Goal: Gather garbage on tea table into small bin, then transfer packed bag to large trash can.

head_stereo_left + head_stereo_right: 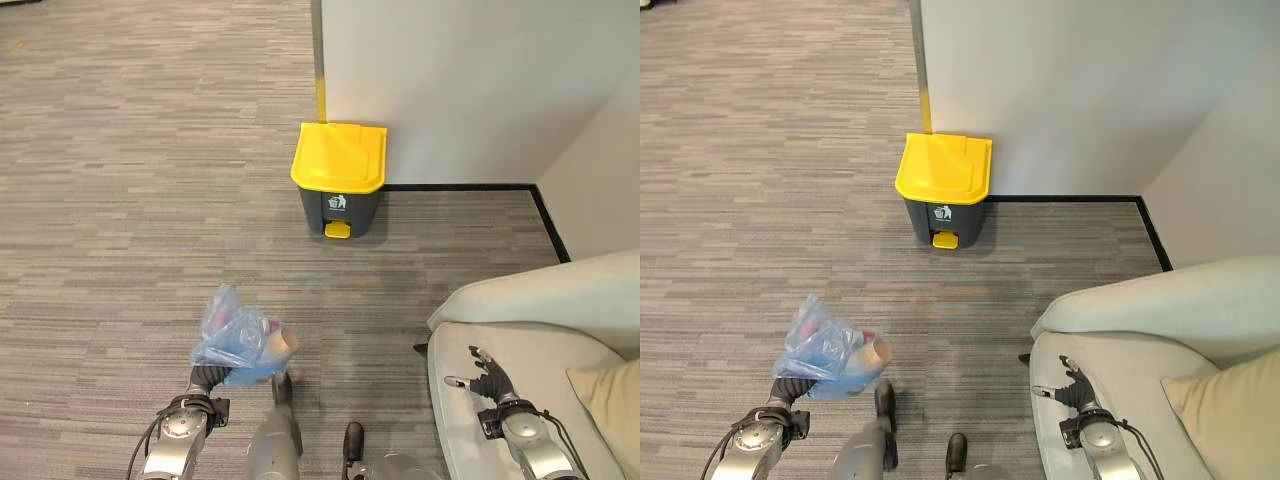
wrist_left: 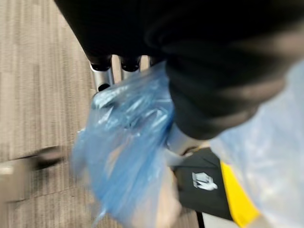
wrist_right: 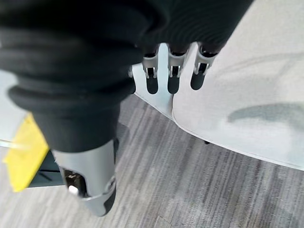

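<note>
Carrying the packed load, the left hand (image 1: 206, 377) is curled round the gathered neck of a translucent blue plastic bag (image 1: 236, 340) stuffed with rubbish, including a tan, cup-like item showing at its side; the bag bulges up and forward of the hand, clear of the grey striped carpet (image 1: 120, 200), and the left wrist view shows the film bunched against the fingers (image 2: 101, 78). The relation that governs the coming move is this: the dark grey pedal bin with a yellow lid (image 1: 339, 178) stands straight ahead of the bag and slightly to the right, well apart from it, backed against the white wall (image 1: 470, 80) beside a yellow-edged wall corner. The left hand already has the load, so the approach appears to fall to that arm. The yellow lid is down, and the small yellow pedal (image 1: 338, 230) at the bin's base faces the robot; by judgement the lid must be raised before the bag can go in. Open carpet lies between bag and bin, with nothing seen in the path. Further right, the pale cream sofa (image 1: 560, 310) with a beige cushion (image 1: 612, 395) occupies the lower right corner of the floor area. The right hand (image 1: 487, 375) hangs over the sofa seat, fingers loosely extended, holding nothing.
</note>
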